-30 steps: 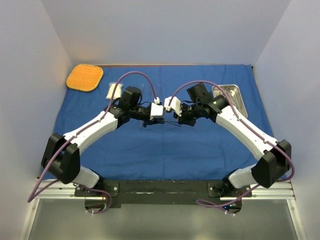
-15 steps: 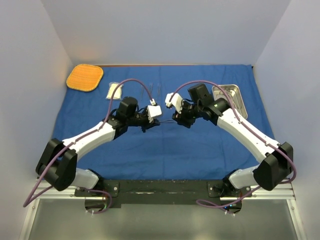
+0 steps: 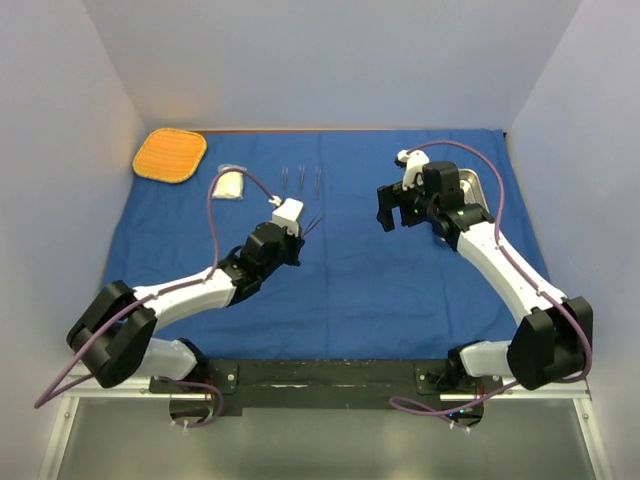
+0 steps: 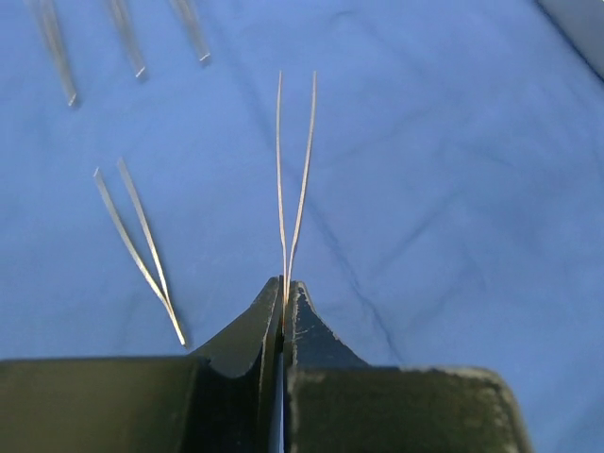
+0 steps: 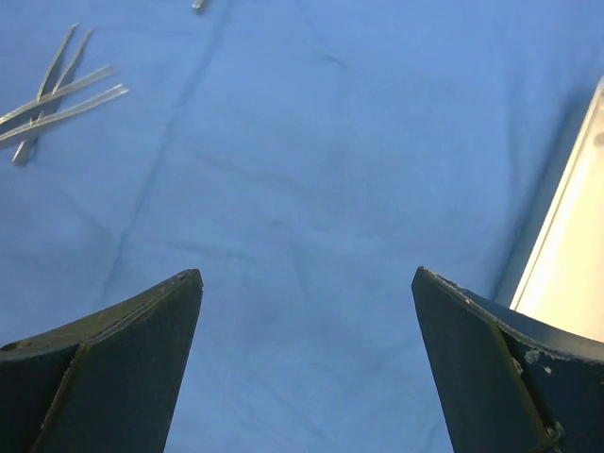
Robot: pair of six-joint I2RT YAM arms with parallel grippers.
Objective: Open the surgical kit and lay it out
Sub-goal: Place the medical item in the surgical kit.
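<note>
The surgical kit's blue cloth (image 3: 340, 290) lies spread over the table. My left gripper (image 3: 303, 232) is shut on slim metal forceps (image 4: 293, 170), whose two prongs point away above the cloth. In the left wrist view the jaws (image 4: 285, 283) pinch the joined end. A pale forked shape (image 4: 142, 245) shows on the cloth beside it; I cannot tell whether it is another tool. My right gripper (image 3: 388, 215) hangs open and empty (image 5: 307, 274) over bare cloth, left of the steel tray (image 3: 472, 183). The white gauze pack (image 3: 231, 185) lies at the back left.
Three thin metal instruments (image 3: 300, 178) lie side by side at the back middle, their tips (image 4: 127, 42) showing in the left wrist view. An orange mat (image 3: 170, 155) sits at the back left corner. The tray's rim (image 5: 576, 245) is just right of the right fingers.
The grippers were together at the middle. The right one has opened and drawn back to the right toward the tray. The left one has pulled back, keeping the forceps.
</note>
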